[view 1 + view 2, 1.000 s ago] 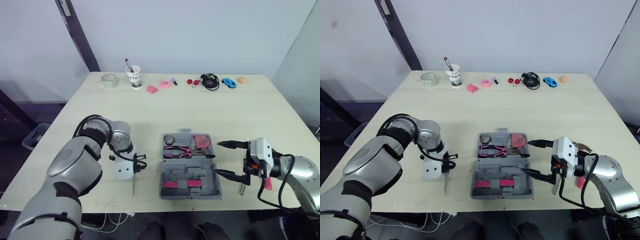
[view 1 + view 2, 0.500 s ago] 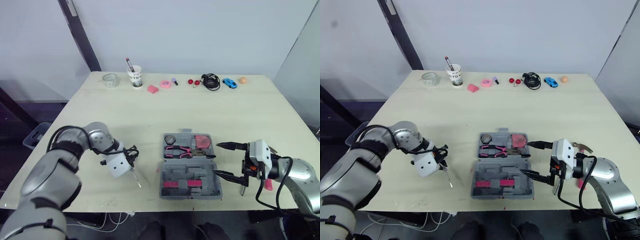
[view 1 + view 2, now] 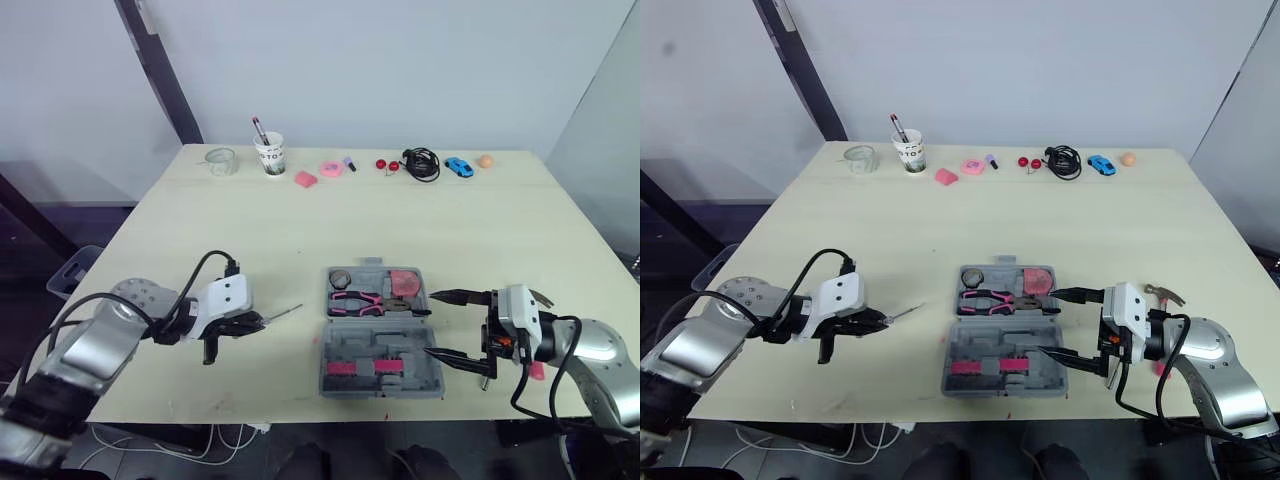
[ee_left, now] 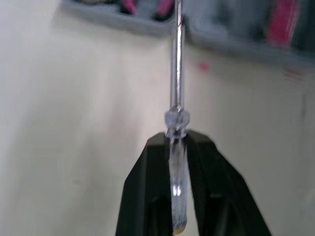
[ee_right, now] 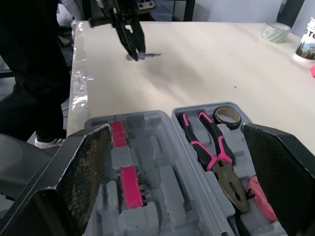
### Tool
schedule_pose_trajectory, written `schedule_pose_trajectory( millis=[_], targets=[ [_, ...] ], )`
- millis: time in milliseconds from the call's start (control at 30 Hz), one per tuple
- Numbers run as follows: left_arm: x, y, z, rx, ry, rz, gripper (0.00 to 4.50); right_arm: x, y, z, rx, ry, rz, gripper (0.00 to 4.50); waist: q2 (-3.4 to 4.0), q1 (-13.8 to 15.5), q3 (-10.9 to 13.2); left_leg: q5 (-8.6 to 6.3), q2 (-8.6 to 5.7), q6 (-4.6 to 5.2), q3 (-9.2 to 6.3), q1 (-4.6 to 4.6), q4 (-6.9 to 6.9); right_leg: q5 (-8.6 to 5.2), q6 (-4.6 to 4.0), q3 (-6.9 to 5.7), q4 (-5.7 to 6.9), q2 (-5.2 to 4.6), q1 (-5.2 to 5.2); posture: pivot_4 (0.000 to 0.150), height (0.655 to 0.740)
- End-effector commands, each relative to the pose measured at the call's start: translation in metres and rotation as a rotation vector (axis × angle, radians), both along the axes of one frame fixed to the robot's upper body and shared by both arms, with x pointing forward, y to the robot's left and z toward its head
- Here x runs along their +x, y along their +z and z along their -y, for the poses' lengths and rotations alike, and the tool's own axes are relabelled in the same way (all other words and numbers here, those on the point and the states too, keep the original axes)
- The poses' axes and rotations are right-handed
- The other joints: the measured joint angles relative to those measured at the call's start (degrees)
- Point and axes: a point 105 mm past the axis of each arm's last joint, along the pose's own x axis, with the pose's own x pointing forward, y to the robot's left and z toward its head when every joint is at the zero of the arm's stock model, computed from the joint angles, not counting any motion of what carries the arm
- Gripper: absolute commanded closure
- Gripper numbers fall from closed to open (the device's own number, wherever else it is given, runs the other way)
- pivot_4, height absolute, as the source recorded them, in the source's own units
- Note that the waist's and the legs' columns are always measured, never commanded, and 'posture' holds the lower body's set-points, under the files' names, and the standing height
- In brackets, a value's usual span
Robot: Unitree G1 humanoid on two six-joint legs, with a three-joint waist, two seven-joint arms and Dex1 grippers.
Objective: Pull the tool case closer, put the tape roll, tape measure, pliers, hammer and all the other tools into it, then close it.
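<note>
Left eye view: a pale wooden table (image 3: 300, 230) stands against a white wall (image 3: 420, 60). Along its far edge sit a glass (image 3: 219, 160), a paper cup (image 3: 268, 153), a black cable (image 3: 420, 162) and a blue toy car (image 3: 458, 166). Near the front edge the grey tool case (image 3: 385, 345) lies open, with the tape roll (image 3: 339, 279), pliers (image 3: 365, 300) and pink tape measure (image 3: 403, 284) in its far half. The left gripper (image 4: 176, 137) is pinched on the clear handle of a screwdriver (image 4: 177, 88), whose shaft points toward the case, well apart from it. The right gripper (image 3: 432, 322) is spread wide at the case's right end and holds nothing. The hammer (image 3: 1162, 292) lies just beside that arm.
</note>
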Motion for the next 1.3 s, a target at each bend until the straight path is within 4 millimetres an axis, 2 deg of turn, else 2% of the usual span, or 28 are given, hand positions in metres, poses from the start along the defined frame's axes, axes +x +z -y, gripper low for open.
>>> schedule_pose_trajectory(
  millis=[33, 200, 267, 367, 567, 900, 1200, 1300],
  targets=[
    [0.001, 0.014, 0.005, -0.081, 0.184, 0.024, 4.49, -0.002, 0.007, -0.001, 0.008, 0.014, 0.043, 0.0, -0.02, -0.1, -0.01, 0.0, 0.0, 0.0, 0.0, 0.0, 0.0, 0.0, 0.0, 0.0, 0.0, 0.01, 0.0, 0.15, 0.74],
    [0.001, 0.013, 0.013, -0.154, 0.38, -0.001, 4.49, -0.003, 0.006, -0.001, 0.009, 0.015, 0.038, 0.0, -0.02, -0.09, -0.01, 0.0, -0.02, -0.01, -0.02, 0.03, 0.0, 0.01, -0.01, 0.01, 0.02, 0.04, 0.0, 0.15, 0.74],
    [0.005, 0.011, 0.007, -0.171, 0.517, 0.021, 4.49, -0.002, 0.009, -0.002, 0.009, 0.015, 0.04, 0.0, 0.0, -0.05, -0.02, 0.0, -0.02, -0.01, -0.01, 0.03, 0.0, 0.01, -0.01, 0.02, 0.02, 0.05, 0.0, 0.15, 0.74],
    [0.004, 0.002, -0.01, -0.078, 0.716, 0.04, 4.49, -0.001, 0.011, -0.001, 0.008, 0.008, 0.044, 0.0, -0.07, -0.1, -0.04, 0.01, -0.04, -0.01, -0.06, 0.04, 0.0, 0.01, -0.02, 0.06, 0.01, 0.06, 0.01, 0.15, 0.74],
    [0.0, -0.014, -0.007, -0.139, 0.942, -0.098, 4.49, 0.0, 0.009, -0.002, 0.014, 0.005, 0.045, 0.0, -0.09, 0.0, -0.05, 0.01, -0.11, -0.01, -0.13, 0.06, 0.01, 0.01, -0.02, 0.1, 0.02, 0.06, 0.05, 0.15, 0.74],
    [0.004, -0.029, 0.004, -0.194, 0.981, -0.176, 4.49, 0.0, 0.01, -0.003, 0.012, 0.004, 0.049, 0.0, -0.1, -0.13, -0.06, 0.02, -0.12, -0.03, -0.32, 0.07, 0.01, 0.01, -0.04, 0.1, 0.02, 0.07, 0.07, 0.15, 0.74],
    [0.008, -0.033, 0.006, -0.206, 0.961, -0.157, 0.08, -0.001, 0.009, -0.003, 0.009, 0.001, 0.049, 0.0, -0.1, -0.11, -0.06, 0.01, -0.13, -0.03, -0.32, 0.06, 0.01, 0.01, -0.04, 0.1, 0.01, 0.05, 0.08, 0.15, 0.74],
    [0.006, -0.034, 0.006, -0.195, 0.943, -0.12, 0.03, -0.001, 0.009, -0.001, 0.007, -0.004, 0.048, 0.0, -0.09, -0.21, -0.06, 0.01, -0.13, -0.03, -0.31, 0.07, 0.0, 0.01, -0.05, 0.12, 0.01, 0.05, 0.08, 0.15, 0.74]
  ],
)
